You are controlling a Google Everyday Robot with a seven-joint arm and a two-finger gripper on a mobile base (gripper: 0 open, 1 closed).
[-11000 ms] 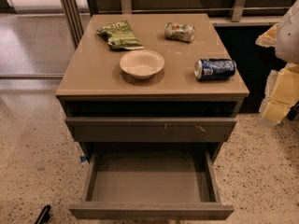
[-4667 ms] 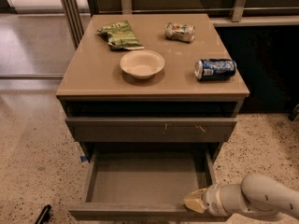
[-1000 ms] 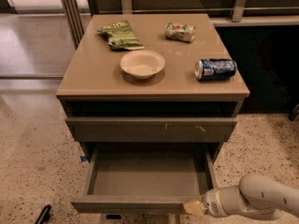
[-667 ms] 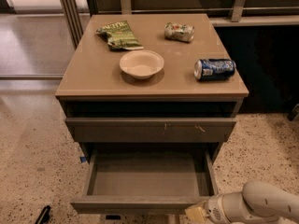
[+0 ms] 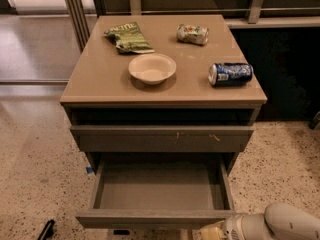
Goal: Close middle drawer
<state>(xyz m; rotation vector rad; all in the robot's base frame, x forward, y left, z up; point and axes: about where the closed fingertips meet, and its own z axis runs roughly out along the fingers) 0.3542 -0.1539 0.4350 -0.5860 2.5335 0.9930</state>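
**Gripper low at the drawer's right corner, closure undetermined; middle drawer standing open**

The gripper (image 5: 212, 232) sits at the bottom edge of the view, just below and beside the right end of the middle drawer (image 5: 155, 218) front. Whether it is open or closed cannot be told, and nothing is seen in its hold. Contact with the front cannot be confirmed.

The middle drawer is pulled well out toward the camera. Its grey box interior is bare, and its plain front panel carries no handle.

Handling assessment: a rigid panel on slides, probably light with nothing in it. With no handle there is nothing to grasp. A flat push on the front face, near its centre, looks soundest. Pressure at the right corner alone could skew the box on its runners. The smooth face may let a contact point slide.

Behind it, the upper drawer front (image 5: 162, 139), bearing pale scratches, sits nearly flush with the cabinet. On the cabinet top (image 5: 100, 79) stand a bowl (image 5: 152, 68), a blue can (image 5: 230, 74) on its side, a second can (image 5: 192, 34) and a chip bag (image 5: 128, 37). A hard slam could set the cans rolling.
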